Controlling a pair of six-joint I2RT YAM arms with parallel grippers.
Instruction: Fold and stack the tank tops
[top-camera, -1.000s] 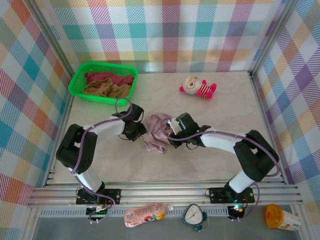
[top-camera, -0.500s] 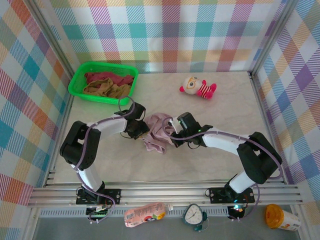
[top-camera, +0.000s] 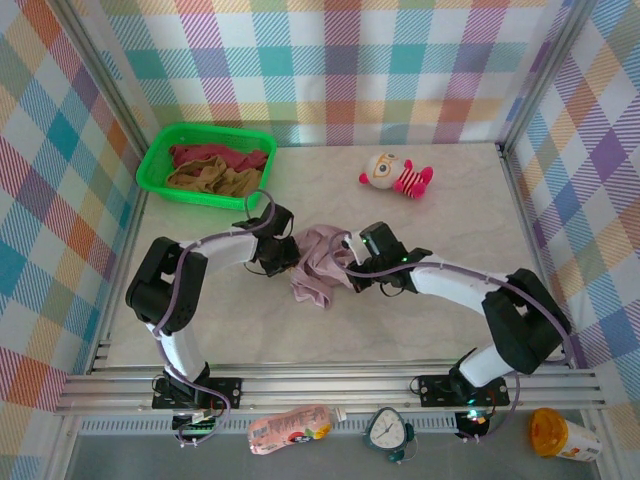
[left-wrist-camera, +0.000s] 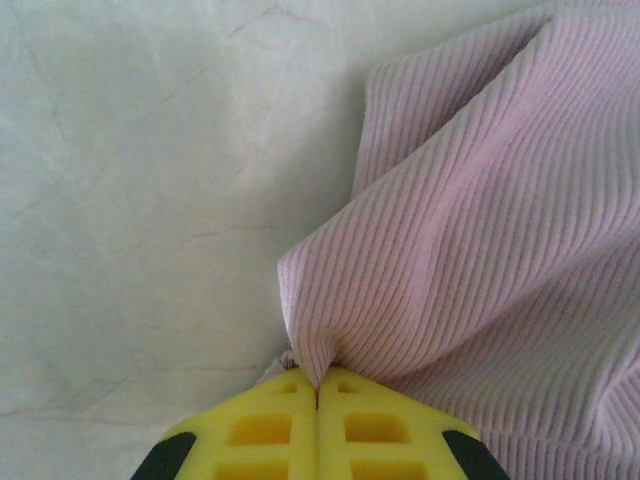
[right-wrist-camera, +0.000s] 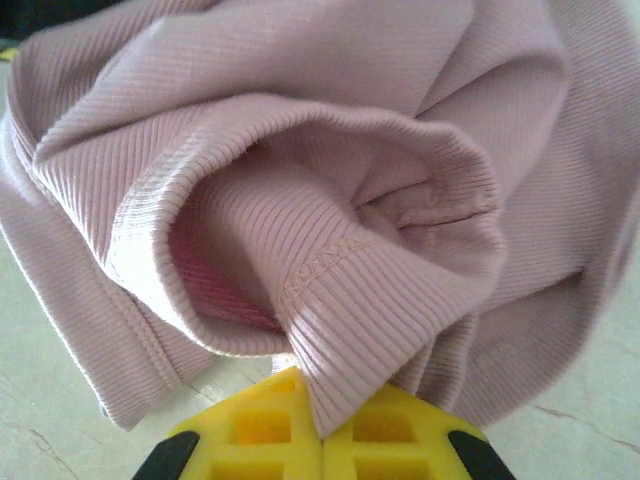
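Note:
A crumpled mauve-pink tank top (top-camera: 315, 262) lies at the middle of the table. My left gripper (top-camera: 288, 252) is shut on a fold at its left edge; in the left wrist view the ribbed cloth (left-wrist-camera: 470, 230) runs into the closed yellow fingers (left-wrist-camera: 260, 430) of the gripper (left-wrist-camera: 318, 385). My right gripper (top-camera: 348, 268) is shut on a stitched hem at the garment's right side, with the hem (right-wrist-camera: 380, 330) pinched in the gripper (right-wrist-camera: 322, 425). The tan-brown tank top (top-camera: 215, 181) and the dark maroon-red one (top-camera: 215, 153) lie bunched in the green basket (top-camera: 152, 168).
The basket stands at the back left by the wall. A pink-and-white striped plush toy (top-camera: 397, 176) lies at the back centre-right. Checked walls close in the table on three sides. Below the front rail lie a bottle (top-camera: 290, 428), a small clock (top-camera: 388, 430) and a jar (top-camera: 562, 433).
My left gripper has closed on the pink tank top's left edge. Both grippers have shifted slightly towards the back, and the cloth has shifted slightly right with them.

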